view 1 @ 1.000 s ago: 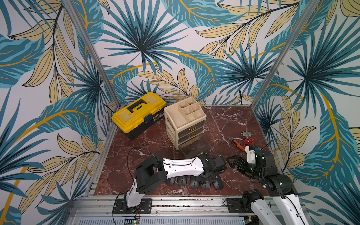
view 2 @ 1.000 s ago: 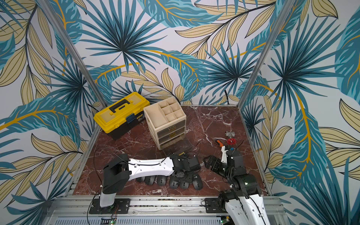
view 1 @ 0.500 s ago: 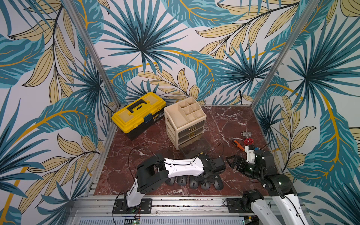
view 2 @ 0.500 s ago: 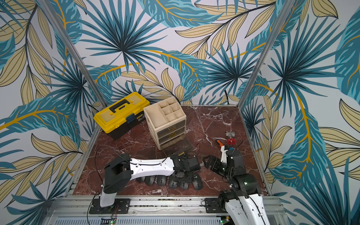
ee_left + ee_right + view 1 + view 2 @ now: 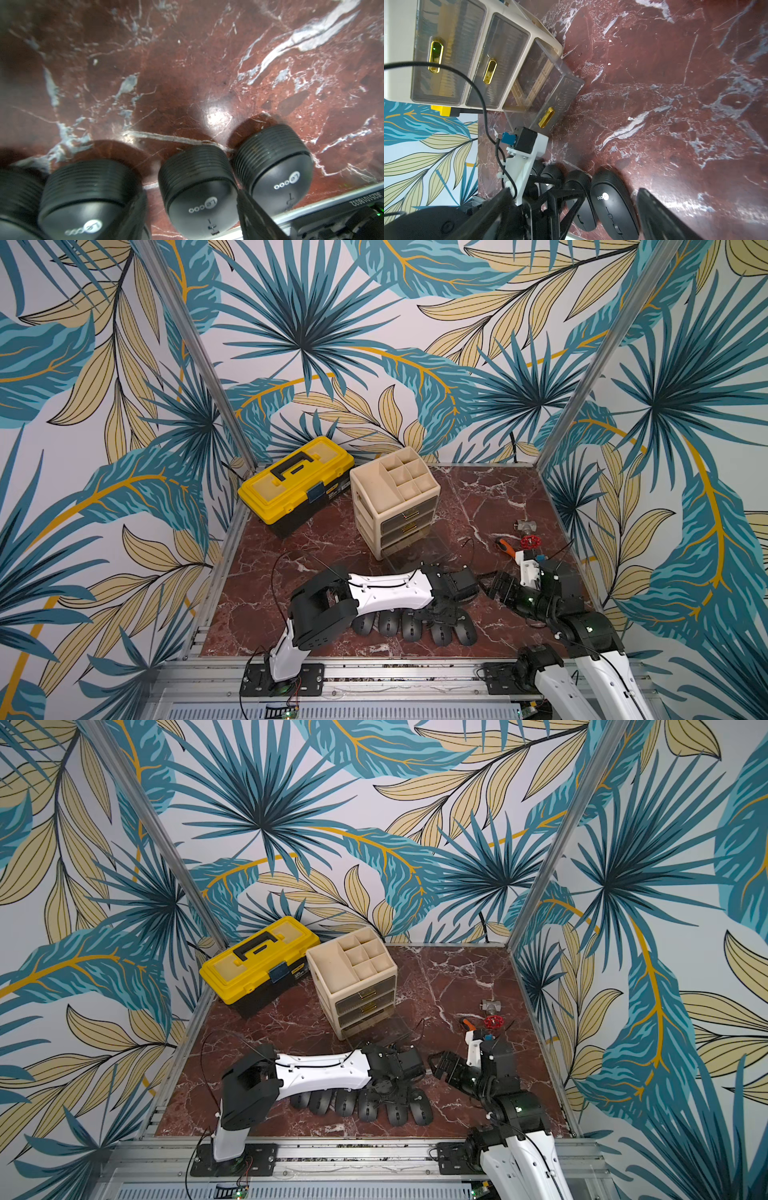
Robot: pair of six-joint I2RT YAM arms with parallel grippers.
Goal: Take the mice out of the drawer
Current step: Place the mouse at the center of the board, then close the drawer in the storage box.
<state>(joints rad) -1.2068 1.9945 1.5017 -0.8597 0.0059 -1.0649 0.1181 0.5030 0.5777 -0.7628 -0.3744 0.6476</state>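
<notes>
Where left claw (image 5: 444, 614) hangs, mice (image 5: 388, 624) rowed beneath

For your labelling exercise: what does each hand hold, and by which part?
Right hand holds nothing. Left hand straddles one mouse by its sides; whether it grips cannot be told.

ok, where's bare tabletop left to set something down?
Free: back right, between the organizer and the valve; left side, between the toolbox and the left arm. Crowded: front centre, the row of mice under that arm, plus the open drawer.
</notes>
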